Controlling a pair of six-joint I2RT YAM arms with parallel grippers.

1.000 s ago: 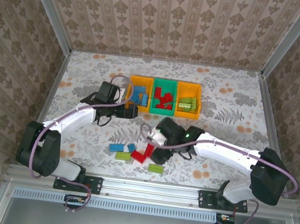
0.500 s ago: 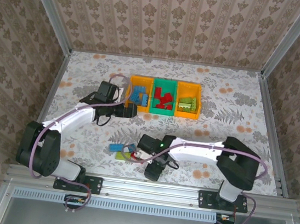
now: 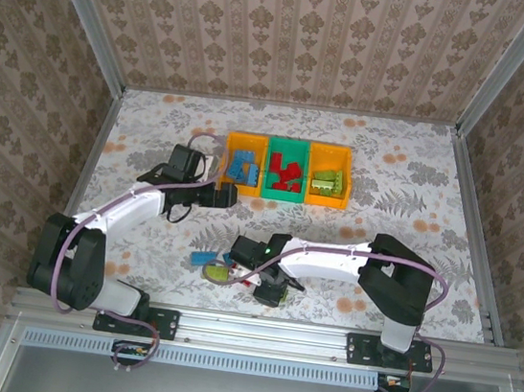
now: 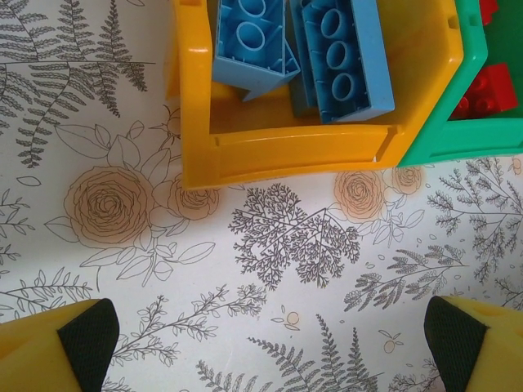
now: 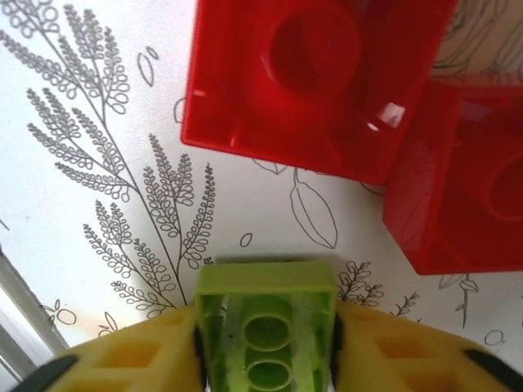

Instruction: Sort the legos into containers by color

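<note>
the right gripper point(image 5: 265, 355) is closed narrow on a light green brick point(image 5: 265, 298), with its yellow fingers point(image 5: 139, 359) pressed against both long sides. the brick's hollow side faces the wrist camera, two round tubes showing in a row. its long axis runs straight out ahead between the fingers, in line with them. on the flowered table point(image 5: 98, 163) just past the fingertips lies a red brick point(image 5: 315, 82), dead ahead and hollow side up. a second red brick point(image 5: 466, 180) lies ahead and to the right, close against the first. in the top view the right gripper point(image 3: 270, 290) is low over the table near the arm bases. a blue brick point(image 3: 203, 258) and another green brick point(image 3: 216, 272) lie beside it, toward the left arm's side.

the left gripper point(image 4: 270, 339) stands wide, its black pads point(image 4: 86, 335) far apart with bare table between them. ahead of it sits the left orange-yellow bin point(image 4: 286, 151), near wall facing the fingers, holding blue bricks point(image 4: 343, 57). the studded one lies with its long axis pointing away from the gripper, leaning a little to the left. joined to that bin, ahead and right of the gripper, is the green bin point(image 4: 458, 139) with red pieces point(image 4: 484, 86) inside. in the top view the right orange-yellow bin point(image 3: 326, 203) holds green bricks point(image 3: 327, 179).
</note>
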